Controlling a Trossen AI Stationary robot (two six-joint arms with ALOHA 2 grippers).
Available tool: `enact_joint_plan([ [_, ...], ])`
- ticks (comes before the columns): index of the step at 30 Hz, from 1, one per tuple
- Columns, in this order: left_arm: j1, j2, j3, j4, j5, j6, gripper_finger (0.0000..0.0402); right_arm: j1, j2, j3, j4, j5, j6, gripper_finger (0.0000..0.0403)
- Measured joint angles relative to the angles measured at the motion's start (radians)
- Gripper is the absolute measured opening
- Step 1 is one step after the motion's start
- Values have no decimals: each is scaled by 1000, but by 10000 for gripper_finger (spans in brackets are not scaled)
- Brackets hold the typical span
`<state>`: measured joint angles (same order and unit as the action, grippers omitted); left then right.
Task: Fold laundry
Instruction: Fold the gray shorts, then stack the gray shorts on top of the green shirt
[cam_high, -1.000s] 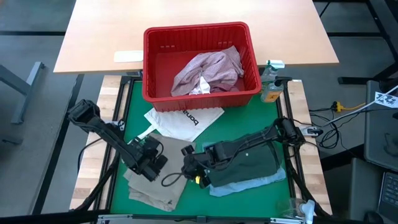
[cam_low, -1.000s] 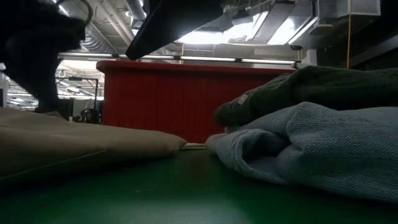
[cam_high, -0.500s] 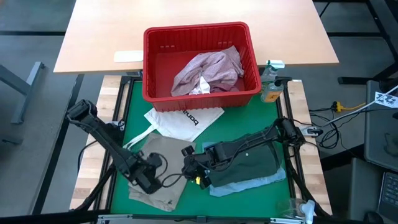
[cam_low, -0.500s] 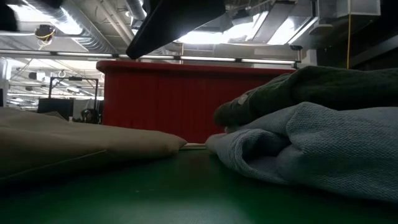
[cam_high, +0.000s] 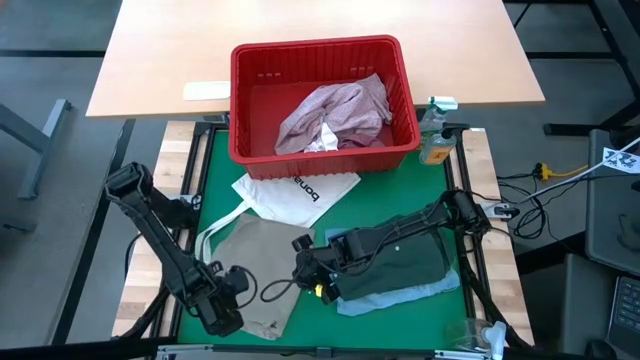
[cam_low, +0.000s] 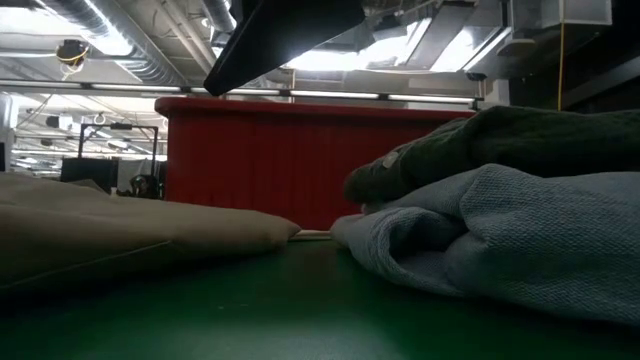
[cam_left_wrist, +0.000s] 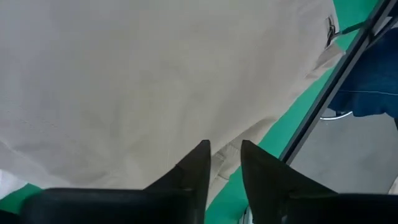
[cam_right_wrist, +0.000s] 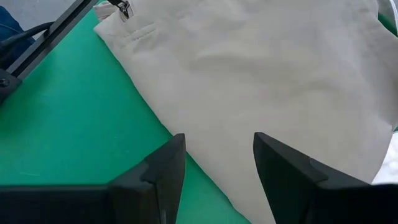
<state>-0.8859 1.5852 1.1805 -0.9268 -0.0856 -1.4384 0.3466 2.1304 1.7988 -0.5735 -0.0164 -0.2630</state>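
A beige-khaki garment (cam_high: 258, 268) lies flat on the green mat (cam_high: 215, 160) at the near left. My left gripper (cam_high: 220, 312) hovers over its near-left corner, pointing steeply down. In its wrist view the gripper (cam_left_wrist: 224, 163) shows a narrow gap with nothing in it, above the cloth's edge (cam_left_wrist: 186, 93). My right gripper (cam_high: 302, 270) waits open above the beige garment's right edge (cam_right_wrist: 261, 74), fingers (cam_right_wrist: 214, 165) apart and clear. A dark grey-green garment (cam_high: 405, 255) rests folded on a light blue one (cam_high: 400, 297) at the near right. A mottled pink garment (cam_high: 335, 112) and a small white piece (cam_high: 322, 140) lie in the red basket (cam_high: 320, 55).
A white tote bag (cam_high: 295, 192) with black lettering lies between basket and beige garment, one loop handle (cam_high: 215, 225) trailing left. A spray bottle (cam_high: 435, 130) stands right of the basket. A black cable (cam_high: 275, 290) loops over the beige garment. The low view shows the basket wall (cam_low: 300, 160) behind the cloth piles.
My left gripper has risen off the middle of the beige garment and swung toward the table's near-left corner, turning as it went; it has left the low view. The beige garment stays flat on the mat. My right arm has kept still.
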Motion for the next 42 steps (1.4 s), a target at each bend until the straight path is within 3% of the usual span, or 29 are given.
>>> enact_joint_plan([
  [6, -39, 0, 0, 1, 32, 1, 120, 0, 0, 0, 0, 0, 0, 188],
  [16, -126, 79, 0, -6, 49, 109, 123, 0, 0, 0, -1, 1, 0, 188],
  [25, -111, 176, 0, -7, -65, 169, 123, 0, 0, 0, -1, 1, 0, 188],
  [34, -105, 235, 0, -6, -2, 269, 123, 0, 0, 0, 0, 1, 0, 188],
  [42, -102, 237, 0, -3, -85, 270, 123, 0, 0, 0, 0, 1, 0, 188],
])
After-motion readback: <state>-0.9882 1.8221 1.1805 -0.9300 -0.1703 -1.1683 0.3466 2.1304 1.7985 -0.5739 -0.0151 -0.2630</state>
